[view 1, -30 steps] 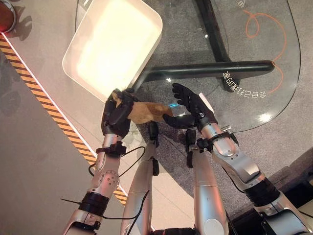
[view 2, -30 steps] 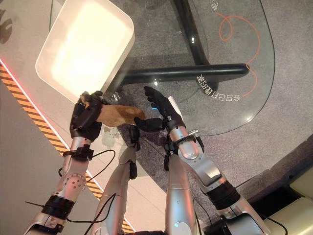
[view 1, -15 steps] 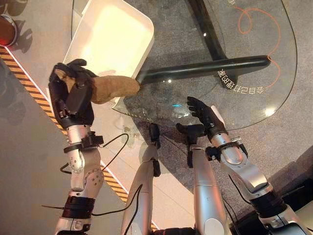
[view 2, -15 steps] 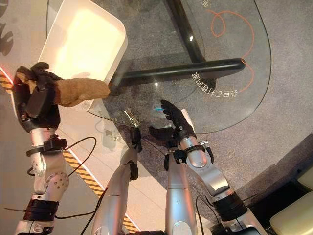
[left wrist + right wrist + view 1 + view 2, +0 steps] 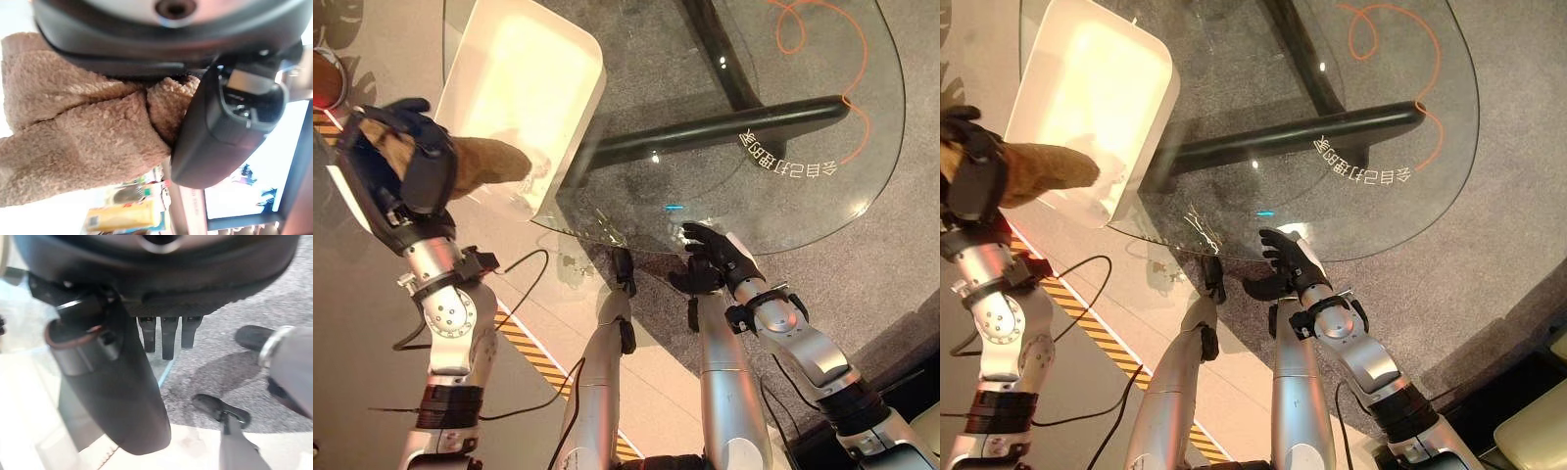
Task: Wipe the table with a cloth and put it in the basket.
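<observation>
A brown fuzzy cloth [image 5: 484, 164] is clutched in my left hand [image 5: 396, 181], raised at the left, its free end reaching over the near corner of the white basket [image 5: 578, 93]. In the left wrist view the cloth [image 5: 78, 132] bulges out between the curled fingers and thumb. The basket stands on the left part of the round glass table [image 5: 822, 117]. My right hand [image 5: 715, 259] is moving at the table's near edge, fingers straight and relaxed, holding nothing; its fingers [image 5: 164, 335] lie along the glass rim.
A black T-shaped table base [image 5: 724, 122] shows through the glass, above grey carpet. An orange squiggle [image 5: 803, 24] and white lettering [image 5: 788, 162] mark the glass on the right. A yellow-black striped floor line [image 5: 533, 348] runs at the left.
My left hand has lifted the cloth up and leftward, to the basket's near left side. My right hand has drawn back to the table's near edge. The camera has shifted a little.
</observation>
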Controlling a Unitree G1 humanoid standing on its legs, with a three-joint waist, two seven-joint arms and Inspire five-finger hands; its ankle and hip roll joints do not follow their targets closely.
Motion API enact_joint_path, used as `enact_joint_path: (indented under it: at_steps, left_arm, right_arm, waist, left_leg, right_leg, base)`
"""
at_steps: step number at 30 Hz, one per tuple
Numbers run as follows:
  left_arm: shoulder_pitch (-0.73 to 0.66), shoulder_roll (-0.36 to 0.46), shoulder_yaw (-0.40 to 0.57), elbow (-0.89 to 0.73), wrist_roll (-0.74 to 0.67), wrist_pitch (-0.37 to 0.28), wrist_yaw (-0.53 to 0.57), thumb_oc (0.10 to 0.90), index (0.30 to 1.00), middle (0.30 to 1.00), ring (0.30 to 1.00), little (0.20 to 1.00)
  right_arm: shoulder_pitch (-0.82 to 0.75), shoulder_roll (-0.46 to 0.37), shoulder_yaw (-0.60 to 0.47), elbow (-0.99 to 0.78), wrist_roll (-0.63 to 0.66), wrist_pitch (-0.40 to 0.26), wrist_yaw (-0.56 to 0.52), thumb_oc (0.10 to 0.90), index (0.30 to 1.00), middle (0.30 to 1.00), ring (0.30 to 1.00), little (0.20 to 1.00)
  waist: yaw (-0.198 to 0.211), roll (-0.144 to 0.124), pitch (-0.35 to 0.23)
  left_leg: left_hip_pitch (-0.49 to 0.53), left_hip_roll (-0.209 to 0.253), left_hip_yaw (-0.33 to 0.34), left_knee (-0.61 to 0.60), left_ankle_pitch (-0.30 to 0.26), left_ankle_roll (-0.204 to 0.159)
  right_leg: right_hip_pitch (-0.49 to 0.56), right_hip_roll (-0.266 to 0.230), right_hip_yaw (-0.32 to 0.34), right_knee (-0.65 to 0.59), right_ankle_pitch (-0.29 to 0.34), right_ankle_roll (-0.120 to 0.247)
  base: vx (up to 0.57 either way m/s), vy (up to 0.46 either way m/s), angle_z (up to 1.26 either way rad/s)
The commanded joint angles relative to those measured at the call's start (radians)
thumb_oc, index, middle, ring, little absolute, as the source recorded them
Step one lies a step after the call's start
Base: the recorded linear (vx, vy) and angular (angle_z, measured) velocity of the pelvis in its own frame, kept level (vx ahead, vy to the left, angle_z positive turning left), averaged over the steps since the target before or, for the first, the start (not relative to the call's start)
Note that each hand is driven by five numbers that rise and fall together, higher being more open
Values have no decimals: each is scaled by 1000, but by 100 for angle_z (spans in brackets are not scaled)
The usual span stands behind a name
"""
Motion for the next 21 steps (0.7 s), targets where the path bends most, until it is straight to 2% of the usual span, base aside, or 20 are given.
enact_joint_path:
  at_steps: [1,9,17,18,19,21]
  left_arm:
    - [-163,102,132,50,171,-42,141,100,300,300,300,200]
    - [-322,219,41,278,260,47,199,100,300,300,300,200]
    - [-449,271,-61,474,260,77,205,100,300,300,300,200]
    - [-456,274,-79,502,256,77,200,100,300,300,300,200]
    - [-473,280,-87,522,257,76,199,100,300,300,300,200]
    - [-487,285,-109,554,245,75,189,100,300,300,300,200]
  right_arm:
    - [6,-61,37,41,49,-47,46,800,900,900,900,900]
    - [22,-106,62,100,83,-86,79,800,900,900,900,900]
    - [6,-112,90,138,116,-132,74,800,900,900,900,900]
    - [9,-112,96,143,123,-135,72,800,900,900,900,900]
    - [0,-113,96,144,130,-140,69,800,900,900,900,900]
    - [-1,-109,101,152,139,-147,67,800,900,900,900,900]
  waist:
    - [-42,66,-25]
    - [-64,48,-25]
    - [-75,28,-25]
    - [-75,26,-25]
    - [-76,23,-25]
    - [-74,18,-25]
  left_leg:
    - [-37,-10,-3,208,-155,-39]
    - [-99,-1,9,257,-170,-38]
    - [-186,9,15,307,-190,-33]
    - [-176,9,5,320,-218,-38]
    - [-210,10,16,323,-198,-31]
    - [-210,10,3,340,-227,-37]
  right_leg:
    - [17,32,45,-221,114,16]
    - [-38,25,65,-204,129,31]
    - [-119,21,76,-179,145,50]
    - [-109,24,79,-169,122,57]
    - [-141,21,77,-172,148,54]
    - [-138,24,80,-162,126,62]
  base:
    - [39,111,1]
    - [42,80,-1]
    - [42,36,4]
    - [35,9,2]
    - [84,5,0]
    - [0,0,0]
